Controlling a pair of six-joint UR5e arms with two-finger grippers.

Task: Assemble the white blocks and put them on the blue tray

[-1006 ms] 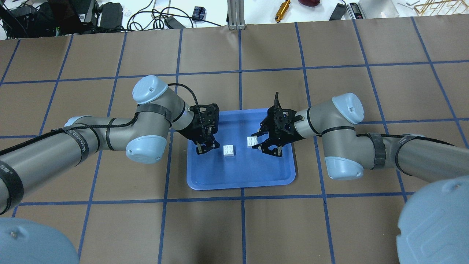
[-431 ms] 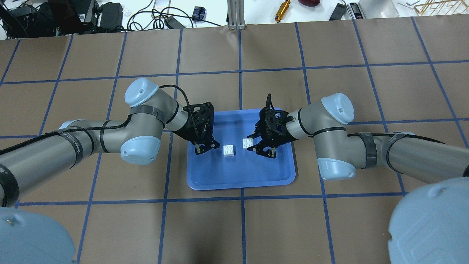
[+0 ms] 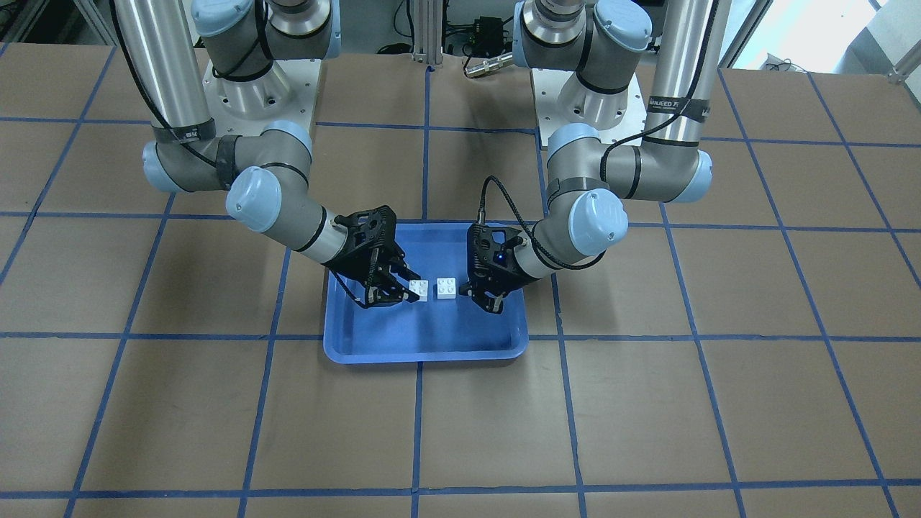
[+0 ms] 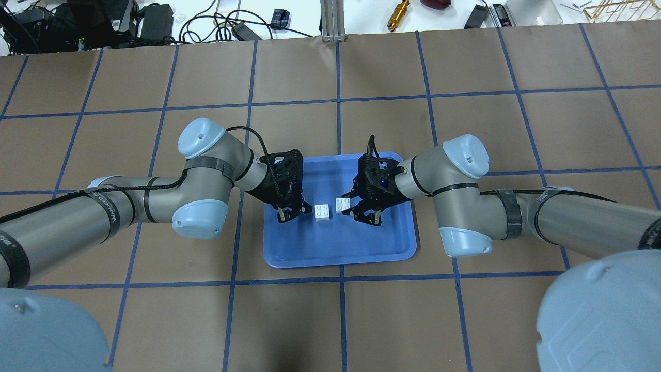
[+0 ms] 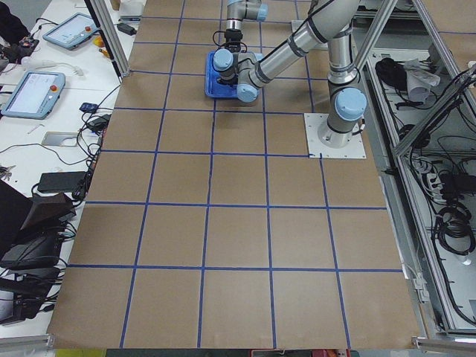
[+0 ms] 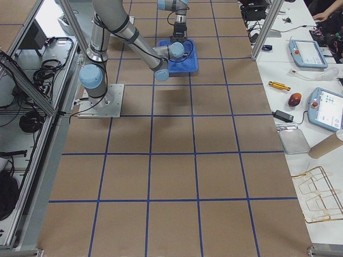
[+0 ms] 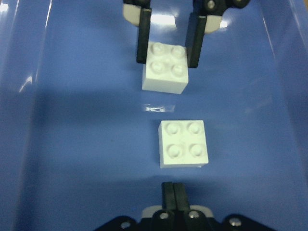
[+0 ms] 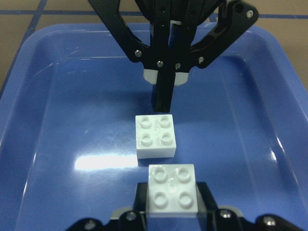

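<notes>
From the left wrist camera I see the right fingers [image 7: 141,43] clamped on either side of one white block, the held block [image 7: 165,72], studs up. The free block [image 7: 184,143] sits nearer to me on the tray [image 7: 72,144], also studs up, apart from the held block and offset a little sideways. At the bottom edge the left fingers [image 7: 173,192] are pressed together with nothing between them, just short of the free block.

The right wrist camera gives me the reverse. The held block [image 8: 172,192] is close to the lens between the right fingers, and the free block [image 8: 155,136] lies just beyond it on the tray floor [image 8: 62,120]. The closed left fingers [image 8: 163,96] point down right behind the free block. I cannot tell whether the held block rests on the tray or hangs just above it.

Overhead, both arms reach in over the tray [image 4: 335,248], which lies on the brown counter [image 4: 465,77]. The left fingers [image 4: 286,213], free block [image 4: 323,212] and held block [image 4: 343,204] form a rough row across the tray's middle.

The front camera shows the same row mirrored: held block [image 3: 419,290], then free block [image 3: 446,287], then the left fingers [image 3: 489,301].

In both side views the tray [image 5: 210,85] [image 6: 191,61] is far down the counter, and the blocks are too small to make out.
</notes>
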